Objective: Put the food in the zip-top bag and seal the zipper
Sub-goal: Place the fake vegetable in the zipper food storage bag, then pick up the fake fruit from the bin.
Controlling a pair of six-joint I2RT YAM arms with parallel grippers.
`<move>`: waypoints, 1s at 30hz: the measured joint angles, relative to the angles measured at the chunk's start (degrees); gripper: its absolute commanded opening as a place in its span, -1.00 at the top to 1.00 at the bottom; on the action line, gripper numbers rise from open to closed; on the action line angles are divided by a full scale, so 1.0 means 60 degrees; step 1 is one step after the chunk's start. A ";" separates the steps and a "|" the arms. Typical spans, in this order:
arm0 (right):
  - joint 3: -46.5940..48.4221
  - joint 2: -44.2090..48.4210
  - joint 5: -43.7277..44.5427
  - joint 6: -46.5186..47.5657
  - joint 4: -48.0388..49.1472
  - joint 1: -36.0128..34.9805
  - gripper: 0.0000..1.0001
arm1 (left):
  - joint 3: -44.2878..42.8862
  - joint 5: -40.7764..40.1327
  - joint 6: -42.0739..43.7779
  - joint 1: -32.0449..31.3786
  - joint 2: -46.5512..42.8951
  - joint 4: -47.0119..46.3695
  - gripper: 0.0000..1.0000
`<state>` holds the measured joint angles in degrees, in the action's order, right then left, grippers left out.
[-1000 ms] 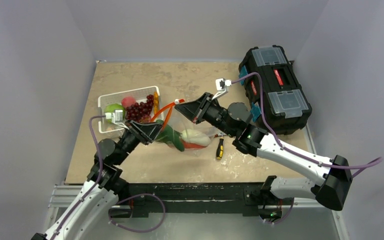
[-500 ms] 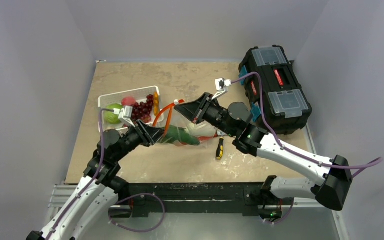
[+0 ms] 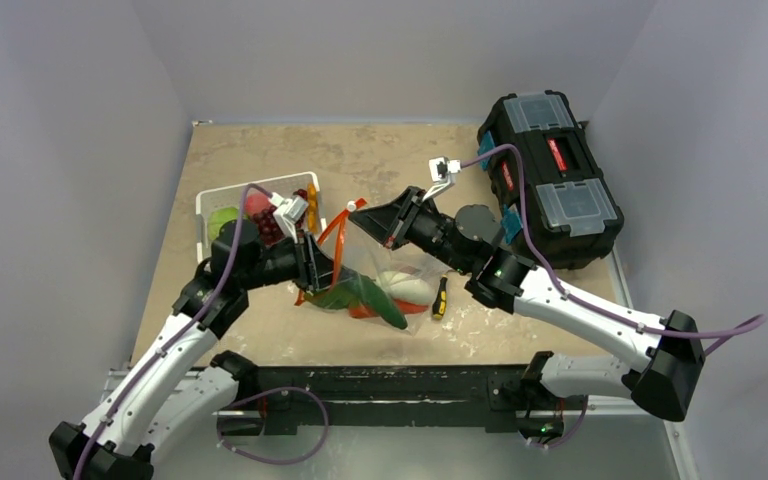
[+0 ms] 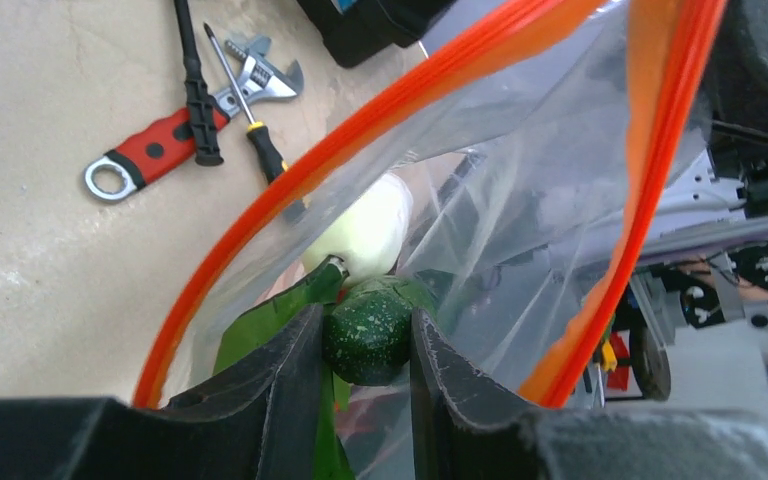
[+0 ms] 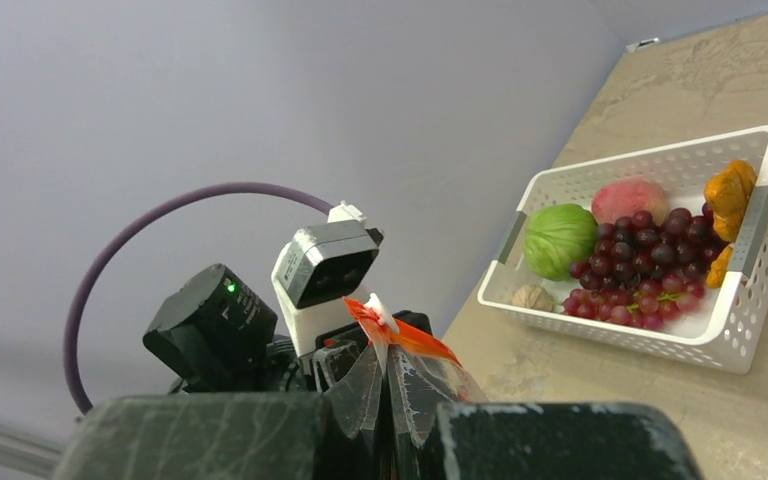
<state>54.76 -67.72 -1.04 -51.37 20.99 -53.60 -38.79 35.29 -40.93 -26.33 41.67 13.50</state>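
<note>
Pinching cucumber (image 4: 365, 335) inside zip-top bag (image 4: 520, 200) — zipper (image 4: 290, 192) gaping around left jaws

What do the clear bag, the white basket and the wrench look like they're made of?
The clear bag looks like thin plastic film: see-through, glossy, creased. The white basket seems rigid moulded plastic, matte, its walls perforated. The wrench shows a bare silvery metal head and ring end; its red and black handle is probably a rubbery or plastic grip.

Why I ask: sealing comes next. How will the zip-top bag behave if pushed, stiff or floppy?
Probably floppy: the zip-top bag creases and sags though the right gripper pinches its mouth. Likely light itself, so the cucumber in the left gripper could drag it along.
</note>
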 measured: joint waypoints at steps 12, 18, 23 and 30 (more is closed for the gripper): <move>-0.0004 0.0637 -0.0087 0.0659 -0.0372 -0.0004 1.00 | -0.0900 -0.0262 0.2084 0.0000 -0.1949 0.1949 -0.19; -0.0182 0.0623 -0.0532 0.0936 -0.0270 0.0000 1.00 | -0.0794 -0.0696 0.2991 0.0000 -0.2601 0.1891 -0.18; -0.0255 0.0601 -0.0816 0.1155 -0.0226 0.0000 1.00 | -0.0787 -0.0798 0.3912 0.0000 -0.2226 0.2291 0.00; -0.0259 0.0368 -0.1931 0.2291 0.0033 -0.0004 1.00 | -0.0907 -0.1596 0.4065 0.0000 -0.1209 0.2976 -0.21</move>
<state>53.21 -65.52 -12.62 -37.63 21.19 -53.63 -44.23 25.71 -16.53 -26.33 34.41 31.35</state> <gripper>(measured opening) 0.003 0.546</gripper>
